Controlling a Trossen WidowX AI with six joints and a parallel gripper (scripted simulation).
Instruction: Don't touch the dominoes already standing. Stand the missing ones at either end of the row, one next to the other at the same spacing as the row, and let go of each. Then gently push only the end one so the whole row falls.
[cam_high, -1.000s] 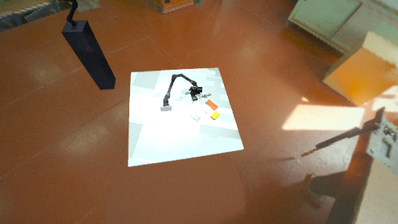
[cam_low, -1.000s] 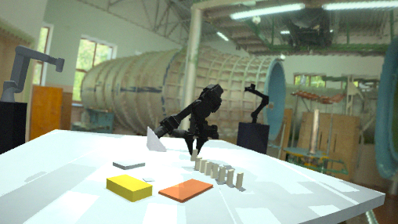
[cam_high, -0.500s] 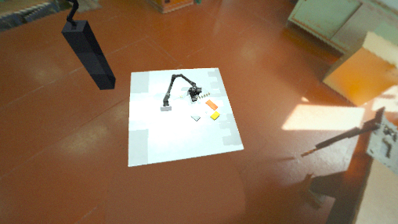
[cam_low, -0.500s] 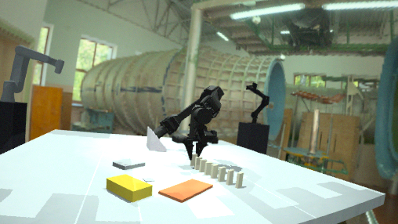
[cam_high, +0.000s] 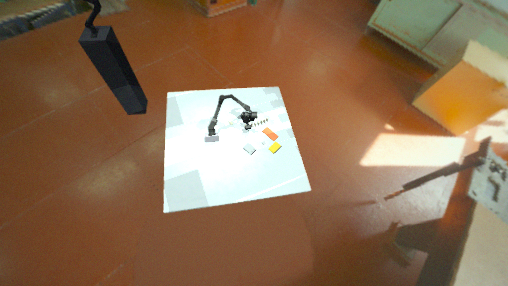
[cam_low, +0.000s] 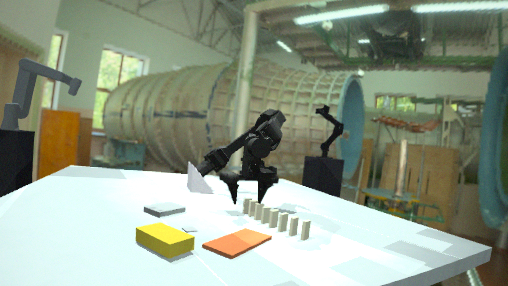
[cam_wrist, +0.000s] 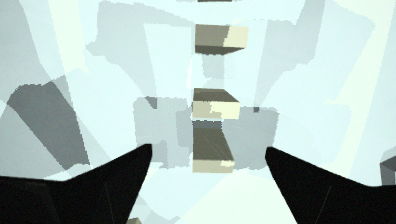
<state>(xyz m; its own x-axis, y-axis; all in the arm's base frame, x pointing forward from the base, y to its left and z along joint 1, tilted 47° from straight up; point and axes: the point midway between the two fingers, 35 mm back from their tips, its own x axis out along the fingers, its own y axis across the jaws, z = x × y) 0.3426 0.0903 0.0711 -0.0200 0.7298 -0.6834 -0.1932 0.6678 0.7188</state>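
Observation:
A row of several upright beige dominoes (cam_low: 273, 218) (cam_wrist: 216, 109) runs toward the lower right in the exterior view. My gripper (cam_low: 248, 202) (cam_wrist: 209, 151) is open, low over the row's far end. The end domino (cam_wrist: 213, 166) stands upright between the spread fingers, with a gap on each side, touching neither. Its spacing from its neighbour looks about like the others. Part of another beige piece (cam_wrist: 134, 221), probably a loose domino, shows at the wrist view's bottom edge; a small pale piece (cam_high: 231, 123) also lies left of the gripper in the top view.
An orange plate (cam_high: 270, 133) (cam_low: 237, 243) lies beside the row. A yellow block (cam_high: 275, 147) (cam_low: 165, 240), a grey slab (cam_high: 249, 148) (cam_low: 164, 209) and a small grey tile (cam_low: 189, 230) lie farther off. The white table's edge (cam_low: 445, 267) is beyond the row's near end.

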